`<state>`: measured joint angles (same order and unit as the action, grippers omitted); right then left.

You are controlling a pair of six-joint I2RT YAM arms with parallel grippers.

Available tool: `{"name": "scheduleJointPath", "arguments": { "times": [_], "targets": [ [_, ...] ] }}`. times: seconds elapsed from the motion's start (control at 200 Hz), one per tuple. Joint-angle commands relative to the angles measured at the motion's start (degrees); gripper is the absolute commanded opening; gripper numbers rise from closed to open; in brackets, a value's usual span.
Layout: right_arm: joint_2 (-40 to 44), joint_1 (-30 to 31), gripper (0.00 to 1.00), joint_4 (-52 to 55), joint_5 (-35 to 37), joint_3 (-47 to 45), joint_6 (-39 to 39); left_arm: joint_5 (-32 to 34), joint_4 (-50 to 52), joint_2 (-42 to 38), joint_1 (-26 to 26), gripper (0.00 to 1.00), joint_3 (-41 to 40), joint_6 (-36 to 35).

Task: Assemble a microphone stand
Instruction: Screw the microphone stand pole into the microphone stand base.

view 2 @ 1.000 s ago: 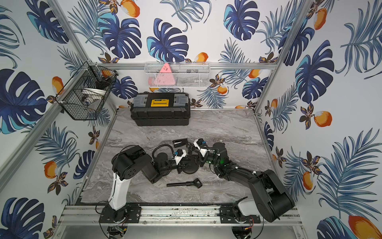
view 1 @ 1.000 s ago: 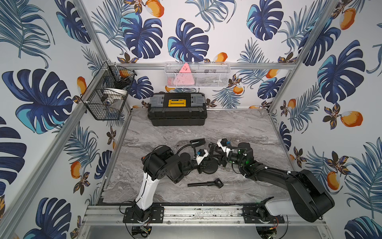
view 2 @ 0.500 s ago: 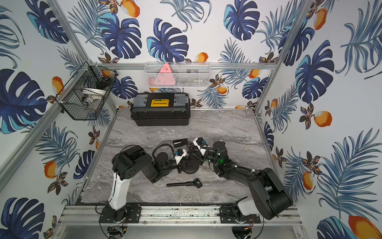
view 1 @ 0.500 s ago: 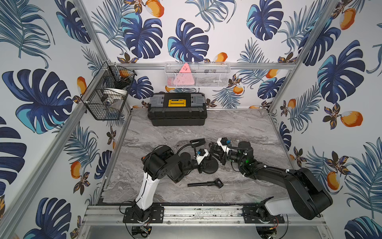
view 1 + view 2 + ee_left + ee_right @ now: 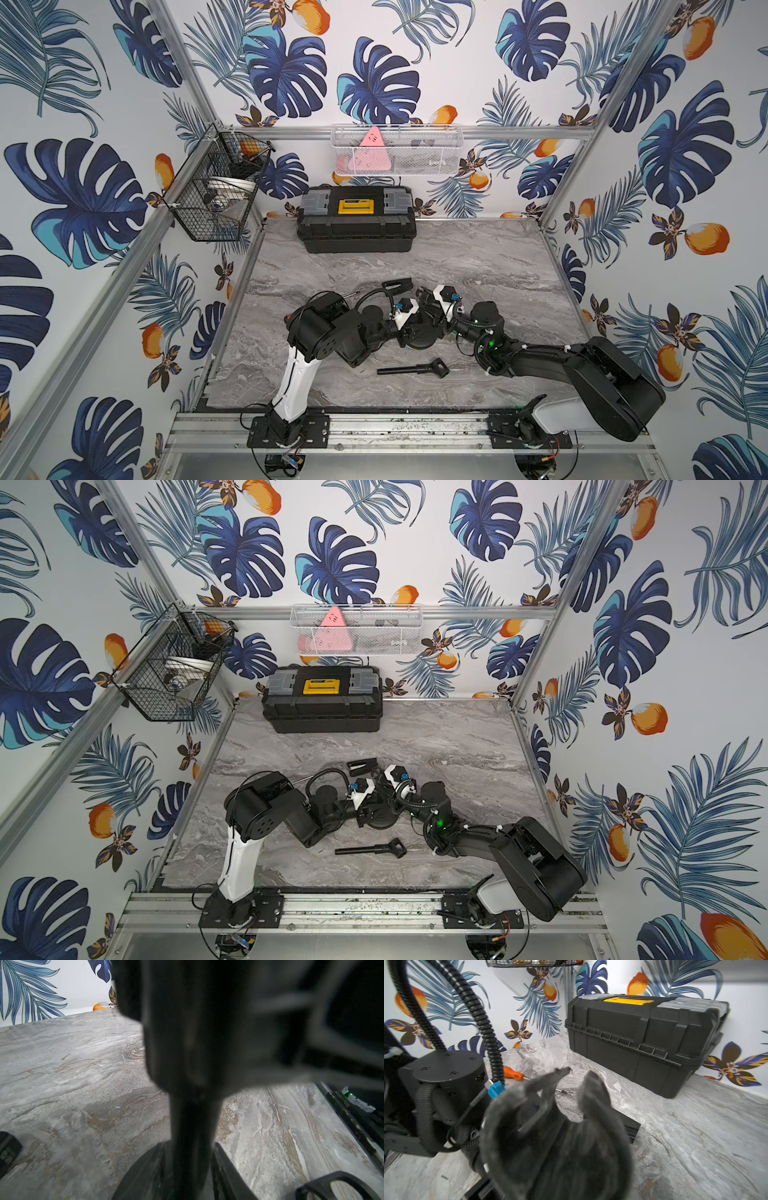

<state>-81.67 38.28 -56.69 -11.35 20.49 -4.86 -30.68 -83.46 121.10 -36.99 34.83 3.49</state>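
The right arm [image 5: 486, 320] has sunk slightly toward the counter's [image 5: 478, 257] front edge, right gripper [image 5: 578, 1074] fingers closed on a black part, left gripper's [image 5: 411, 330] grasp unreadable at the mid-counter round base [image 5: 419, 341], so the pole [image 5: 409, 369] near that edge stays unfitted.

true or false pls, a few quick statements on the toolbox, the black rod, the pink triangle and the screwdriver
1. The toolbox is closed. True.
2. The black rod stands upright. False: it lies flat on the table.
3. The pink triangle sits in the white mesh basket. True.
4. The screwdriver has a green handle. False: the handle is orange.
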Motion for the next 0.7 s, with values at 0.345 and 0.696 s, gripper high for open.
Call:
{"name": "scheduleJointPath", "arguments": {
  "times": [0.345, 0.696],
  "targets": [
    [-5.09, 16.18, 0.0, 6.14, 46.37, -0.89, 8.11, -0.35, 0.4, -1.48, 0.16, 0.23, -0.46, -0.07],
    [-3.75, 19.04, 0.43, 7.75, 44.25, 0.42, 8.64, -1.27, -0.21, -0.35, 0.25, 0.11, -0.21, -0.09]
  ]
}}
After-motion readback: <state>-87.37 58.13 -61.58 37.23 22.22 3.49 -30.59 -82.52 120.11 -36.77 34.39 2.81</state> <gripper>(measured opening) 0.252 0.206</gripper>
